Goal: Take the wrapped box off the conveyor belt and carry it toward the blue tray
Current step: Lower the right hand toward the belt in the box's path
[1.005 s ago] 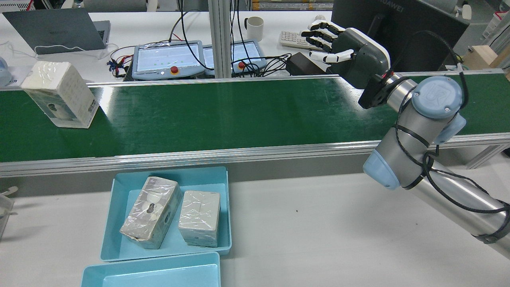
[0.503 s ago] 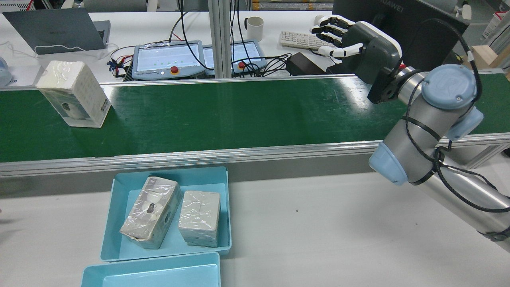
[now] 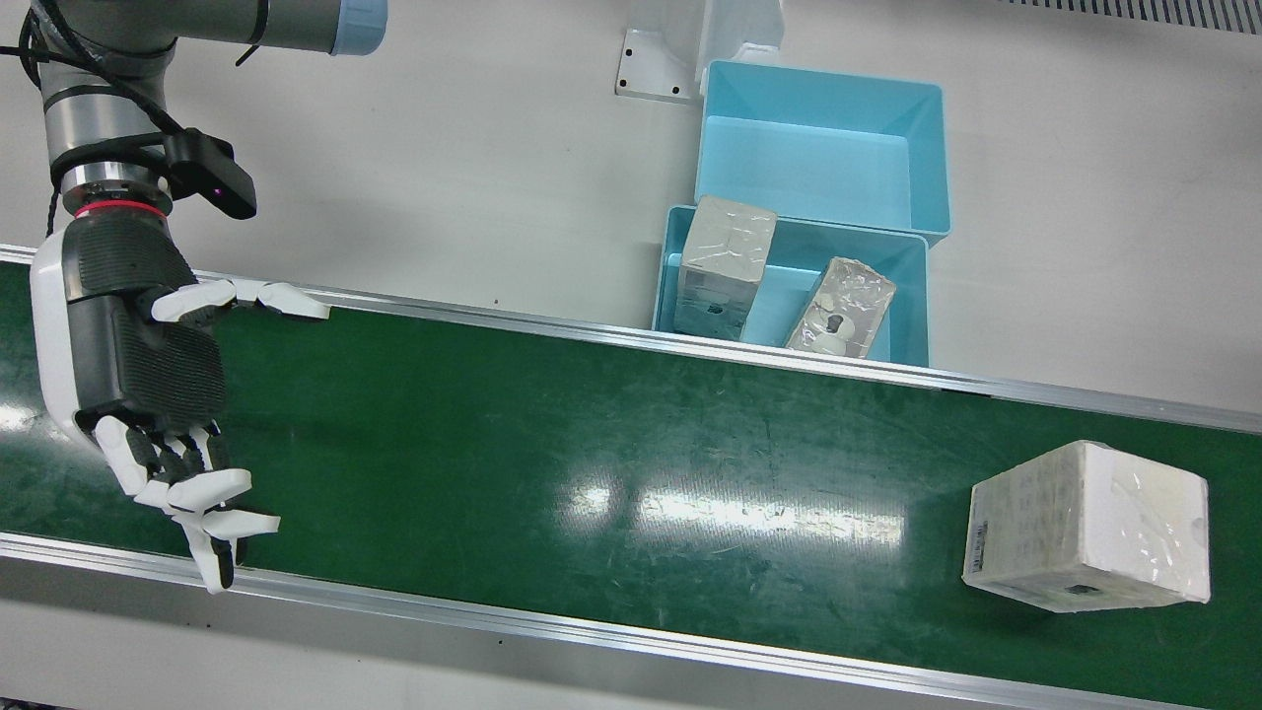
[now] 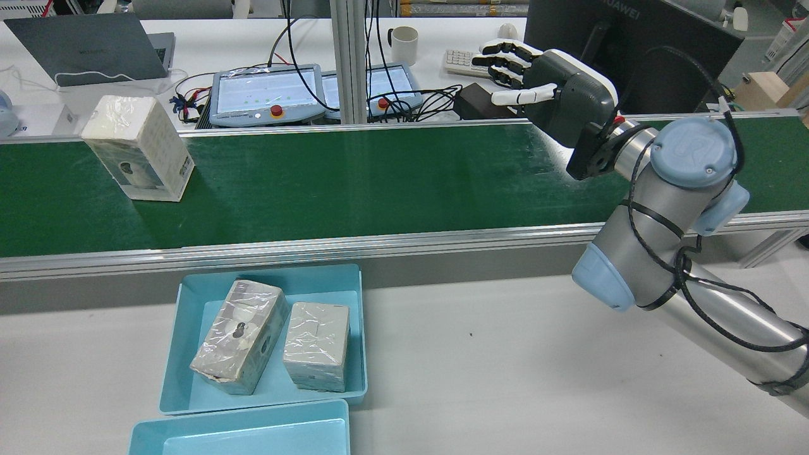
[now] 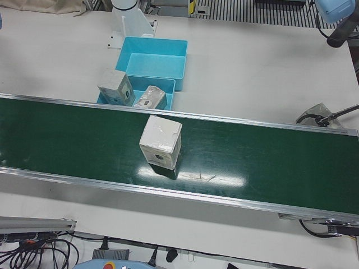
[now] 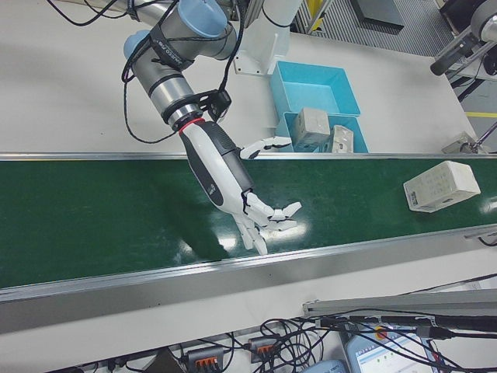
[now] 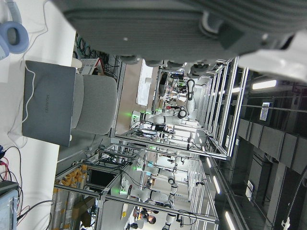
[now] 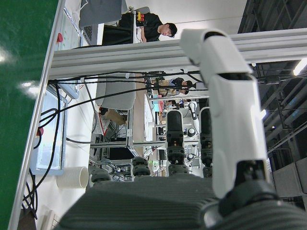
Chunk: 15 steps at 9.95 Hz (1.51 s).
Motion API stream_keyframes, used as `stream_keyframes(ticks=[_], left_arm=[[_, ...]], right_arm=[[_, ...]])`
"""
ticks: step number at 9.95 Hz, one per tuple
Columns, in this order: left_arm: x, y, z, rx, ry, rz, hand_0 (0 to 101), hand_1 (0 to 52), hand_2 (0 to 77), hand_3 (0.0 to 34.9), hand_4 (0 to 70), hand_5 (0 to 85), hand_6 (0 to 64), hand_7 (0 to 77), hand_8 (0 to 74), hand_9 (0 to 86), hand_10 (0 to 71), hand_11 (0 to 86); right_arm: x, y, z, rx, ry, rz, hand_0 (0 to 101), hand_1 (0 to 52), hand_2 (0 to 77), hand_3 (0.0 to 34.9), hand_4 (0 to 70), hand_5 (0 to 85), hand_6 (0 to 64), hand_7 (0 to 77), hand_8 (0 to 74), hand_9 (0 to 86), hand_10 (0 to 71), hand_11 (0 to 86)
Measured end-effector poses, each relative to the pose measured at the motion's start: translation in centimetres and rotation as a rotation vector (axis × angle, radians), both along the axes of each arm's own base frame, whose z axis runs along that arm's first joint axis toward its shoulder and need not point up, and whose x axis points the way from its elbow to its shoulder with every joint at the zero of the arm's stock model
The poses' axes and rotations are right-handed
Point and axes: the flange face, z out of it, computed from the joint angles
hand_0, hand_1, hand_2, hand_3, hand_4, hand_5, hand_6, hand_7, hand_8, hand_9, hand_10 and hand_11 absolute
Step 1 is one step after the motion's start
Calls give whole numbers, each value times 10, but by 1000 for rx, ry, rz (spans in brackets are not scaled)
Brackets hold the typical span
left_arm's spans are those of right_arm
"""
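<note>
Nearest you in the rear view, the blue tray (image 4: 183, 354) sits on the desk (image 4: 505, 354) just this side of the belt (image 4: 354, 183), already holding two wrapped boxes; a second tray (image 4: 253, 433) touches its near edge. Beyond it, your wrapped box (image 4: 138, 146) stands on the green belt toward the robot's left end, untouched. Your right hand (image 4: 547, 95) hangs above the belt's far rail at the opposite end, fingers (image 4: 505, 60) spread apart and holding nothing, pointing mostly across the belt, toward its far side. So the box lies well apart from those fingers, straight down the belt to their left. Your left hand appears only in its own camera, where I cannot tell how its fingers stand.
</note>
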Motion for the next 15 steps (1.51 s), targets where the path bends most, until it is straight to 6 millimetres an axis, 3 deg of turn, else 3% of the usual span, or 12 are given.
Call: stream_keyframes(ticks=[1, 2, 3, 4, 5, 6, 7, 8, 9, 10, 15], left_arm=[[0, 0, 0, 0, 0, 0, 0, 0, 5, 0, 0, 11, 5, 0, 0, 0, 5, 0], [0, 0, 0, 0, 0, 0, 0, 0, 11, 0, 0, 11, 5, 0, 0, 0, 5, 0], [0, 0, 0, 0, 0, 0, 0, 0, 11, 0, 0, 11, 5, 0, 0, 0, 5, 0], [0, 0, 0, 0, 0, 0, 0, 0, 5, 0, 0, 11, 5, 0, 0, 0, 5, 0], [0, 0, 0, 0, 0, 0, 0, 0, 5, 0, 0, 11, 5, 0, 0, 0, 5, 0], [0, 0, 0, 0, 0, 0, 0, 0, 5, 0, 0, 11, 5, 0, 0, 0, 5, 0], [0, 0, 0, 0, 0, 0, 0, 0, 5, 0, 0, 11, 5, 0, 0, 0, 5, 0], [0, 0, 0, 0, 0, 0, 0, 0, 5, 0, 0, 11, 5, 0, 0, 0, 5, 0], [0, 0, 0, 0, 0, 0, 0, 0, 5, 0, 0, 11, 0, 5, 0, 0, 5, 0], [0, 0, 0, 0, 0, 0, 0, 0, 5, 0, 0, 11, 0, 5, 0, 0, 5, 0], [0, 0, 0, 0, 0, 0, 0, 0, 5, 0, 0, 11, 0, 5, 0, 0, 5, 0]], right_arm=[[-2, 2, -1, 3, -1, -5, 494, 153, 213, 190, 142, 387, 65, 278, 11, 71, 0, 16], [-2, 2, -1, 4, -1, -6, 443, 44, 114, 233, 131, 338, 44, 256, 0, 49, 0, 16], [-2, 3, -1, 4, -1, -6, 443, 44, 114, 233, 131, 338, 44, 256, 0, 49, 0, 16], [-1, 3, -1, 4, -1, -6, 382, 65, 65, 286, 98, 344, 16, 245, 0, 33, 0, 16], [-1, 3, -1, 5, -1, -6, 382, 65, 65, 286, 98, 344, 16, 245, 0, 33, 0, 16], [-1, 2, -2, 9, -4, -6, 480, 175, 180, 266, 109, 371, 33, 251, 0, 54, 0, 16], [-5, 2, -1, 25, -15, -11, 494, 169, 185, 201, 87, 371, 33, 245, 0, 54, 0, 16], [-10, 3, -1, 50, -32, -19, 494, 169, 185, 201, 87, 371, 33, 245, 0, 54, 0, 16], [-14, 3, 0, 68, -43, -25, 483, 125, 180, 195, 87, 365, 0, 224, 0, 54, 0, 16], [-14, 3, 1, 78, -47, -26, 474, 136, 185, 190, 115, 376, 33, 235, 0, 54, 0, 16], [-5, 0, 0, 94, -40, -6, 492, 169, 202, 182, 136, 387, 44, 262, 0, 65, 0, 16]])
